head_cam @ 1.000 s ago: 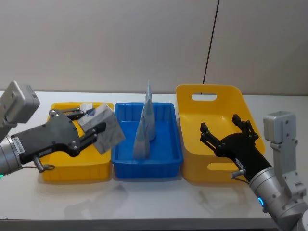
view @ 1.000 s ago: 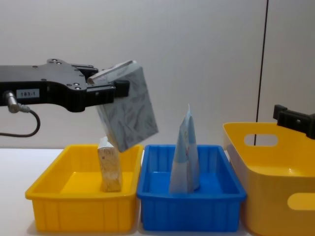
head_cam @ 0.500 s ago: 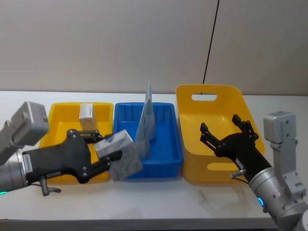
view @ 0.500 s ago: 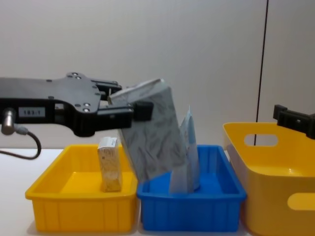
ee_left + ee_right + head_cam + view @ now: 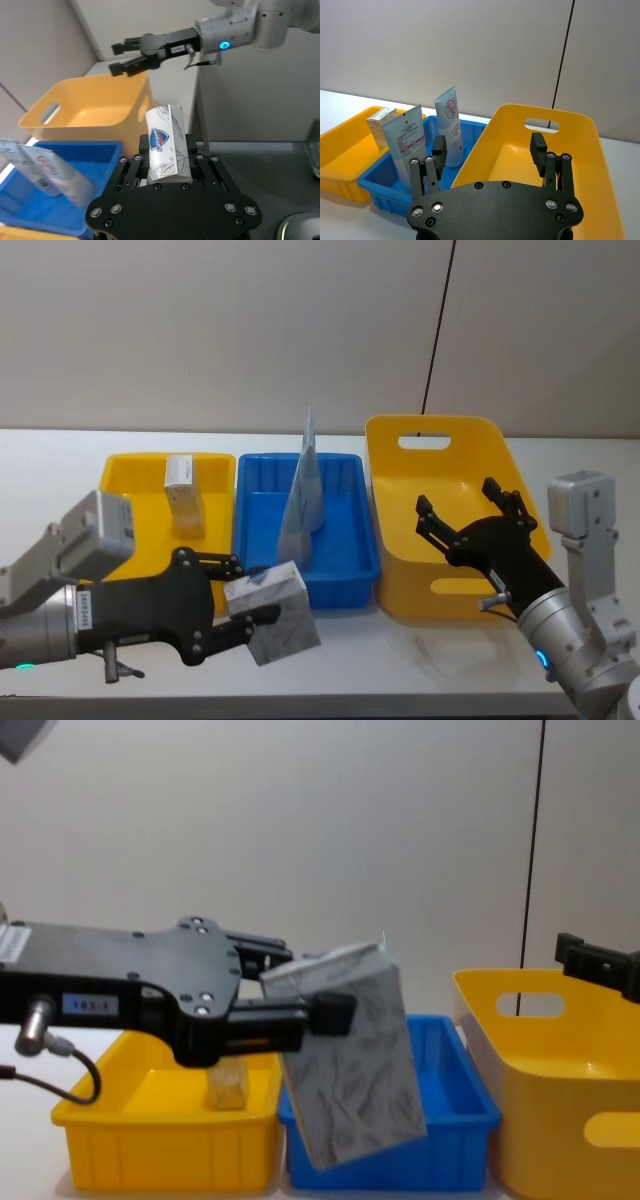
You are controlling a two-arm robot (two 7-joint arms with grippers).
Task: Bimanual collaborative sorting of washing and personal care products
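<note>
- Left gripper [image 5: 250, 592] now sits lower and closer to the robot than a second ago. It is off the small yellow bin [image 5: 140, 515] and in front of the blue bin [image 5: 368, 540].
- Jaws are clamped on the grey-white leaf-patterned box. The box is tilted and apparently clear of the table.
- Behind the gripper, the pale blue tapered tube [image 5: 303, 505] stands upright in the blue bin and the small tan carton [image 5: 183, 495] stands in the small yellow bin.
- Right gripper [image 5: 468, 508] is well off to its right, fingers spread, hovering over the large yellow bin [image 5: 400, 590].
- Step, as judged: box in transit. The next move likely calls for travel rightward toward the waiting gripper or the large bin, keeping the box's low corner above the rims.
</note>
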